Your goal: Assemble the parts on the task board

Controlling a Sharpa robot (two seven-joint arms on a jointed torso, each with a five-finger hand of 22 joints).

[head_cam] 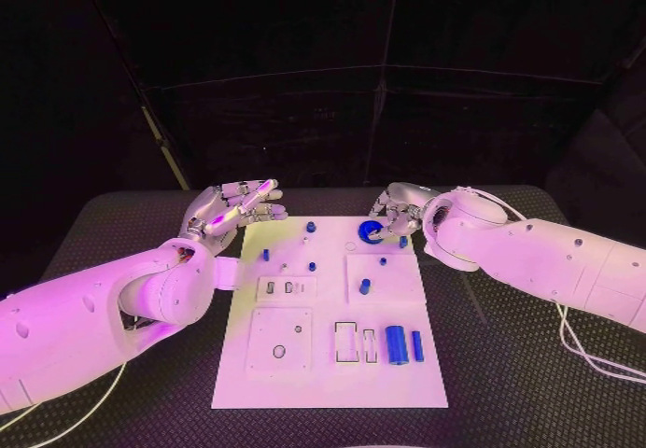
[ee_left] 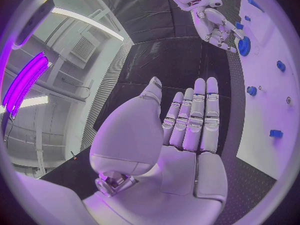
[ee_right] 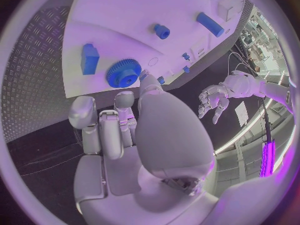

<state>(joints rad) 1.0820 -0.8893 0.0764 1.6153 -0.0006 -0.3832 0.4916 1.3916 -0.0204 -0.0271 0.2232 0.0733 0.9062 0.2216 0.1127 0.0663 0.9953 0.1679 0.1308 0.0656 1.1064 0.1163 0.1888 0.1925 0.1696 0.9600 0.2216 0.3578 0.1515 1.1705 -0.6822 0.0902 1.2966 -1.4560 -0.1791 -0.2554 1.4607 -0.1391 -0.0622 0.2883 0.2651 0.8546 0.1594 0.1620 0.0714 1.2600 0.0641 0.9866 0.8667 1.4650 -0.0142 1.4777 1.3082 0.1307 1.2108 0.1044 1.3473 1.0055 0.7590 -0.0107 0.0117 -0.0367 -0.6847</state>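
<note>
The white task board (head_cam: 330, 373) lies in the middle of the black table. A blue gear (head_cam: 369, 231) sits near its far edge, and my right hand (head_cam: 400, 210) hovers just behind it, fingers bent toward it and holding nothing. In the right wrist view the gear (ee_right: 123, 73) lies just beyond the fingertips (ee_right: 124, 100), next to a blue block (ee_right: 89, 58). My left hand (head_cam: 231, 210) is raised off the board's far left corner, fingers stretched out and empty. In the left wrist view its palm (ee_left: 187, 130) is flat, with the right hand (ee_left: 215, 22) by the gear (ee_left: 244, 46).
A blue cylinder (head_cam: 396, 344) and a thin blue bar (head_cam: 417, 345) lie on the board's near right part beside rectangular slots (head_cam: 346, 341). Small blue pegs (head_cam: 311, 226) (head_cam: 265, 254) (head_cam: 383, 262) stand on the far half. A cable (head_cam: 585, 350) trails under the right arm.
</note>
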